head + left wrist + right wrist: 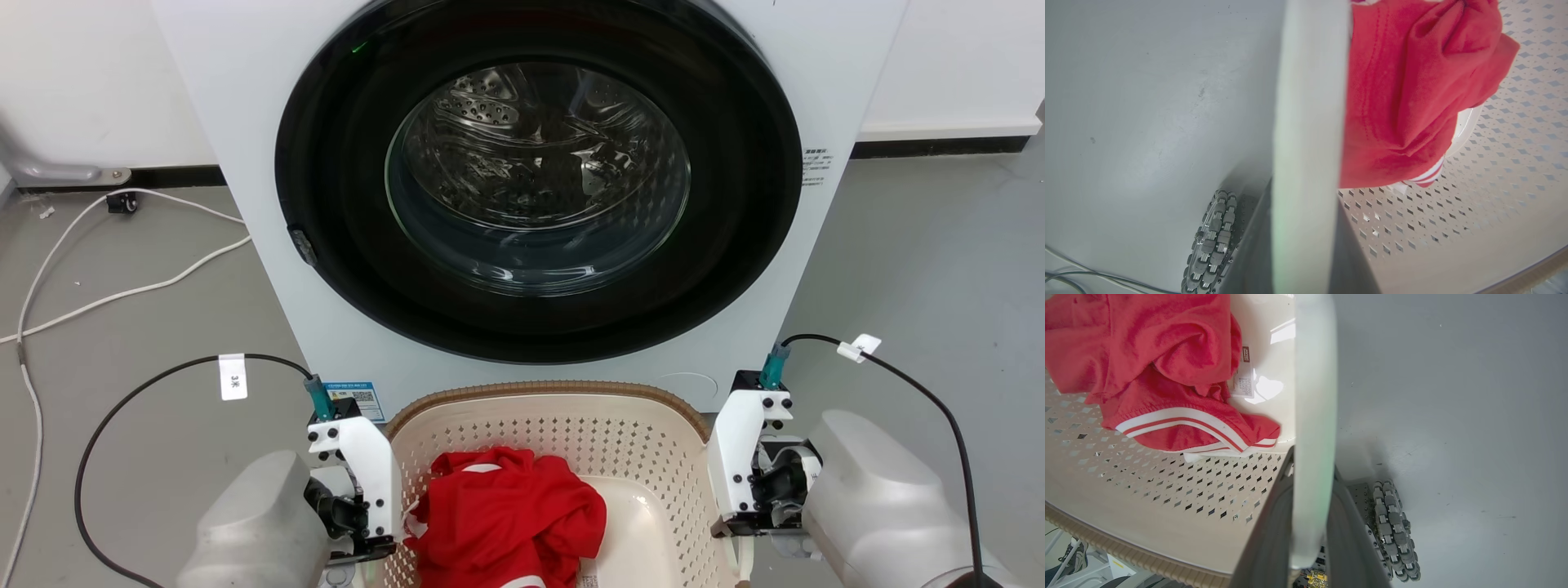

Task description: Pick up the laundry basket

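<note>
- The washing machine [245,122], white with a round, dark-ringed glass door [539,180] over a steel drum, stands on the grey floor [939,269]
- The laundry basket [563,429], cream and perforated with a brown woven-look rim, is low in the head view, just in front of the machine's base and between the robot's two wrists
- A red garment [506,514] with white stripes lies crumpled inside the basket, nearer the robot's left
- The left gripper [1306,188] has its two dark fingers drawn in on either face of the basket's left handle [1310,81], pinching the white bar between them
- The right gripper [1312,461] clamps the right handle [1314,375] the same way
- A roller-studded wheel [1392,531] shows near the right handle
- A white cable [167,282] trails over the floor on the robot's left
</note>
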